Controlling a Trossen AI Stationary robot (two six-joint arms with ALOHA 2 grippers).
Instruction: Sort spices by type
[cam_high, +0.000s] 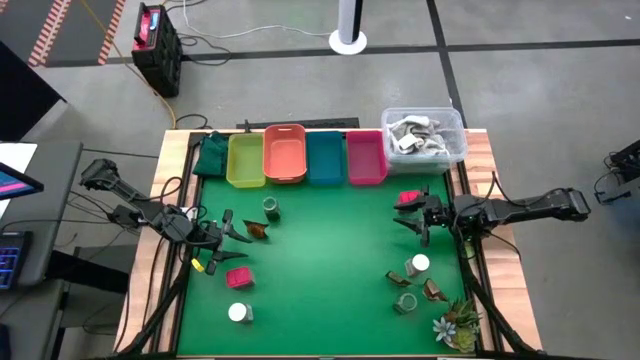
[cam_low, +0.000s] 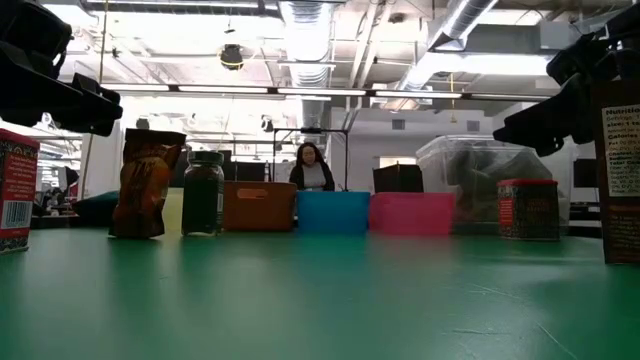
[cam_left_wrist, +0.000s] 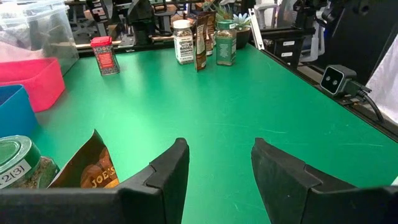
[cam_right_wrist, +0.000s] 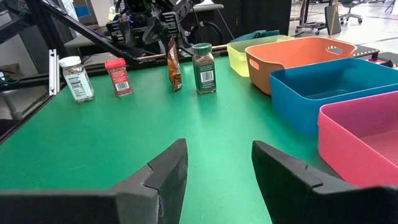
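**Two dark arms, matching claws**

Both arms are slim, dark, jointed limbs, near black all over, with blocky housings at the joints. The left claw (cam_high: 238, 232) ends in two thick matte black fingers (cam_left_wrist: 166, 177) with flat inner faces and bevelled, angular tips, set on a broad black crossbar. The right claw (cam_high: 412, 213) has the same build: chunky black fingers (cam_right_wrist: 165, 174), wedge-shaped, with smooth, unmarked surfaces. Thin dark cables trail along the left arm beside the worktop (cam_high: 330, 280), near its wooden edge.

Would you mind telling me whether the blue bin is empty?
Empty: the right wrist view shows the blue bin's bare floor, nothing inside.
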